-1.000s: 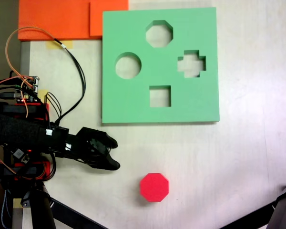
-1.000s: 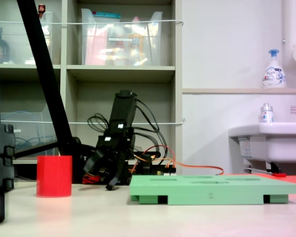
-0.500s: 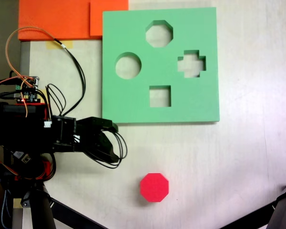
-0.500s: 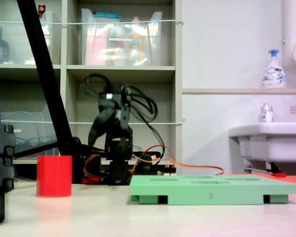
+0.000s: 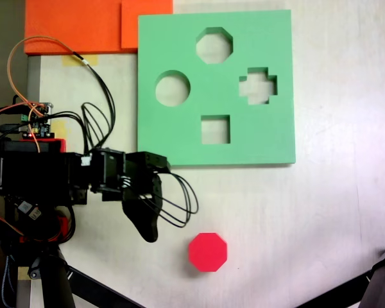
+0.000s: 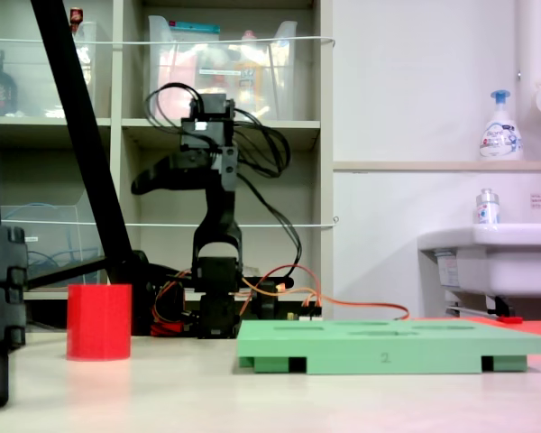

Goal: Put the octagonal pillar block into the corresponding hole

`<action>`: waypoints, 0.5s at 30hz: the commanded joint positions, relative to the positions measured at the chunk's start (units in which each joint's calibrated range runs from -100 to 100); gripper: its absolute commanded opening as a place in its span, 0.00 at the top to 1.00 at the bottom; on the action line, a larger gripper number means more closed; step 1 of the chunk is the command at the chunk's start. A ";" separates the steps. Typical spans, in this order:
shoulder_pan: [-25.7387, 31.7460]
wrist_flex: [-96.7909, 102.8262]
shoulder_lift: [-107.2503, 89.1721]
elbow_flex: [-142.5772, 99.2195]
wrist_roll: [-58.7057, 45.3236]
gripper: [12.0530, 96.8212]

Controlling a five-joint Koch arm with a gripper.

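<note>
The octagonal pillar block (image 5: 208, 251) is bright red and stands upright on the table, apart from the board; it also stands at the left of a fixed view (image 6: 99, 322). The eight-sided hole (image 5: 214, 45) is in the far part of the square green foam board (image 5: 179, 141), and nothing is in it. From the side, the board (image 6: 388, 347) lies flat on the table. My gripper (image 5: 150, 232) hangs raised in the air, left of the block, with its tip pointing almost straight down. In the side view the gripper (image 6: 141, 186) is well above the block. Its jaws are wide open.
Round, cross-shaped and square cutouts share the board. Orange foam sheets (image 5: 77, 25) lie at the table's top left corner. Black tripod legs (image 5: 83, 282) cross the lower corners. Loose cables (image 5: 173, 205) loop off the arm. A sink (image 6: 487, 257) stands behind the board.
The arm has lifted from a low folded pose to a raised one. The gripper has swung toward the red block. Block and board have not moved.
</note>
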 commanded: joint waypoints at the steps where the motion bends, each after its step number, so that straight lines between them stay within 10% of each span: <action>1: -0.98 -2.30 7.08 6.65 -1.22 0.02; 15: -6.69 -2.49 48.84 24.89 -4.20 0.03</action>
